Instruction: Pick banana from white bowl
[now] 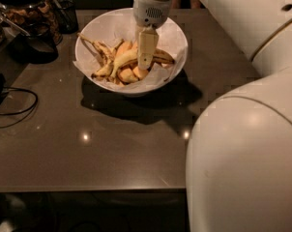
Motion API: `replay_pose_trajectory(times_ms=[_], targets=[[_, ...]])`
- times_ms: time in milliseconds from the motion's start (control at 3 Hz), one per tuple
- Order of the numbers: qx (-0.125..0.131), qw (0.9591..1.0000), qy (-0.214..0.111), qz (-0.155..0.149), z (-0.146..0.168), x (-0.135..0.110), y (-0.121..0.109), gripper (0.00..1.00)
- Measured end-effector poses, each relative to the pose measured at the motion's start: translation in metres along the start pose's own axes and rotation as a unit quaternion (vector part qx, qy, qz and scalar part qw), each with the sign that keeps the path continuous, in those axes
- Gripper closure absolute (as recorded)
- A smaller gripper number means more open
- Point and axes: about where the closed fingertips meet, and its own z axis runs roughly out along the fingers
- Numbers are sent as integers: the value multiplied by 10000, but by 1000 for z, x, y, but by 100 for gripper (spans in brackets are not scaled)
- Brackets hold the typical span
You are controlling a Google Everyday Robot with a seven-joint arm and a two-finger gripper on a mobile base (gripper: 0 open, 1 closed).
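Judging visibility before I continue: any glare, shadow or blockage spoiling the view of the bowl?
Camera view: dim warm light, glare spots on the table; the white bowl throws a dark shadow toward the camera; the gripper, down in the bowl, hides part of the banana; the robot's arm fills the lower right.

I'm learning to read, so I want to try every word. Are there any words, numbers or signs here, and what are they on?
No text can be read anywhere in this picture.
Dark glass jar, back left: if it has a label, it is too dark and blurred to read.
Gripper, down in the white bowl right at the banana: no writing shows.
Table: only light spots, no signs.
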Motion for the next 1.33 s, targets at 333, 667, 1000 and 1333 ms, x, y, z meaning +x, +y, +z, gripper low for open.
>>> replay_pose_trajectory(times_ms=[333,667,1000,1333], targets=[[-89,9999,-107,-53,7,0,1,33],[-151,9997,-167,-117,13,0,3,52],[-150,9997,-167,-118,13,0,3,75],[-150,9997,-167,-117,13,0,3,98]])
